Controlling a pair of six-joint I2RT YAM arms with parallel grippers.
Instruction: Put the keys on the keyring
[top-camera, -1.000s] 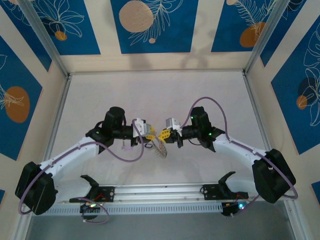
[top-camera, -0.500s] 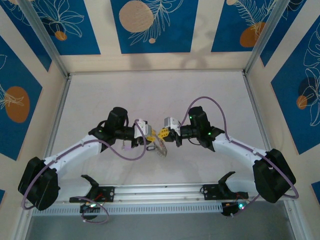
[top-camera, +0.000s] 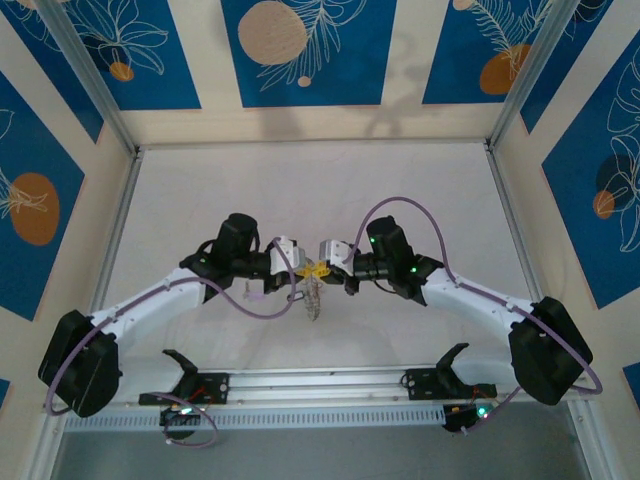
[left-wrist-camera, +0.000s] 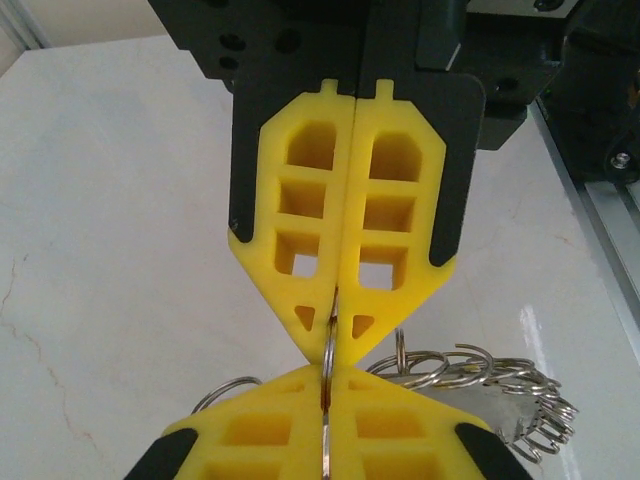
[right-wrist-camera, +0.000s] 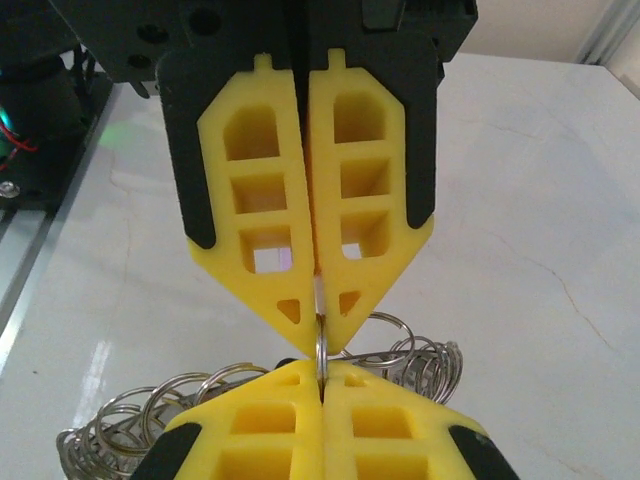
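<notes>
Presently we find the left gripper (left-wrist-camera: 326, 400) and the right gripper (right-wrist-camera: 322, 385) tip to tip. Each has its yellow fingers closed on a thin silvery loop of the grey metal keyring (left-wrist-camera: 490, 385). Its fringed bunch hangs beside them over the white marbled desk (left-wrist-camera: 120, 250). It does not touch the desk.

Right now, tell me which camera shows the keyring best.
Right wrist: the keyring fans silvery loops out on both sides under the shut right end effector, its edge pinched at the tips. Left wrist shows fewer loops, mostly to one side. Top external shows it as a small pale shape hanging between the arms.
</notes>
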